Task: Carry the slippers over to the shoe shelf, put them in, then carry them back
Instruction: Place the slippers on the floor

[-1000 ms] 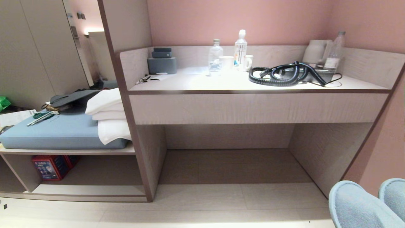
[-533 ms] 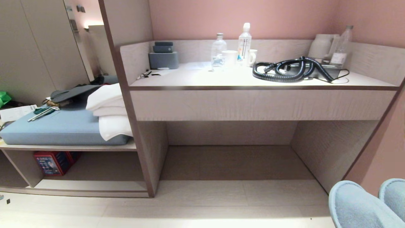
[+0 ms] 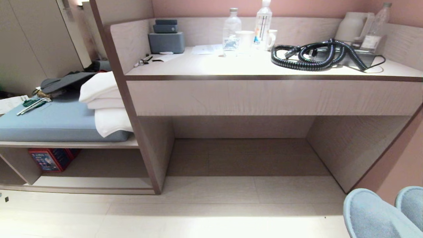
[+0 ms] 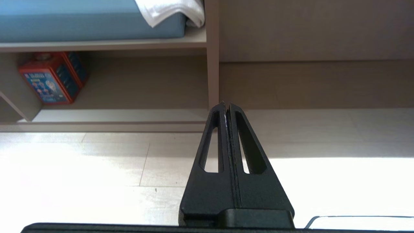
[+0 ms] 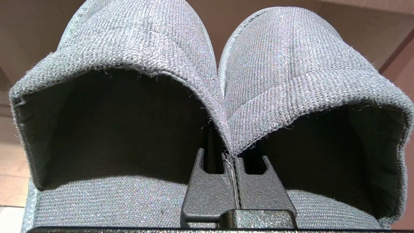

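Observation:
The slippers [image 3: 380, 215], pale blue-grey knit, show at the lower right of the head view, toes pointing toward the furniture. In the right wrist view my right gripper [image 5: 233, 158] is shut on the two inner rims of the slippers [image 5: 207, 58], pinched together side by side. The shoe shelf [image 3: 92, 182] is the low narrow cubby with a pale bottom board at lower left, under the cushioned bench. My left gripper [image 4: 226, 105] is shut and empty above the floor; beyond it lies the shoe shelf [image 4: 123, 115].
A red box [image 3: 49, 158] stands at the left inside the shelf. An upright panel [image 3: 150, 155] divides it from the wider cubby [image 3: 244, 155] under the desk [image 3: 231, 67], which carries bottles, cups and a coiled black cable [image 3: 314, 54]. White towels [image 3: 105, 105] lie on the blue cushion [image 3: 49, 122].
The whole head view has shifted: the desk and cubbies sit higher in the picture and more floor shows. The slippers keep their place in the picture.

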### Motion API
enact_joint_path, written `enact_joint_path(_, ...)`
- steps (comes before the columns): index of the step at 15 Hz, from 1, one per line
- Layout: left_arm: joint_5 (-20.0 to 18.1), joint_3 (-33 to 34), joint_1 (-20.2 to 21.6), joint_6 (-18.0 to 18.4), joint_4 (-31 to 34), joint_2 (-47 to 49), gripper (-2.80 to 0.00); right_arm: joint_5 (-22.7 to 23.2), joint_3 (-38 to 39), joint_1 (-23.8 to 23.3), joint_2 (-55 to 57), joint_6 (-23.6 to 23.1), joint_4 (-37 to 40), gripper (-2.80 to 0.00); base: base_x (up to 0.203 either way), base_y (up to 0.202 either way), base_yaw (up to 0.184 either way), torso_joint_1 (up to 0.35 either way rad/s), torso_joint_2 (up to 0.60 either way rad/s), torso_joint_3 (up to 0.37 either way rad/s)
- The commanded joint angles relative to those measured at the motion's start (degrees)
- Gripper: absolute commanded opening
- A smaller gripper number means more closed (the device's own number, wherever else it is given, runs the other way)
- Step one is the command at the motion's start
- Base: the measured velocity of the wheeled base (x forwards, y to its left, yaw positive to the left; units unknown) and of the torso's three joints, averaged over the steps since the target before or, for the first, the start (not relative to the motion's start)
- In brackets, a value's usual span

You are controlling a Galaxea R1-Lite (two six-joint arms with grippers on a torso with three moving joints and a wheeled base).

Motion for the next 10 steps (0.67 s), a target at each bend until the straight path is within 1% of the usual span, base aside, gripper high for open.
enact_joint_path(1,0.0,0.0,0.0,0.02,-0.01,-0.01,-2.8,0.02,0.0,0.09,0.01,0.01,0.01,-2.8,0.0,0.0,0.0,0.002,0.0,-0.194)
enact_joint_path(10,0.0,0.0,0.0,-0.07,-0.01,0.07,-2.8,-0.07,0.0,0.02,0.06,0.17,0.04,-2.8,0.0,0.0,0.0,0.003,0.0,-0.198)
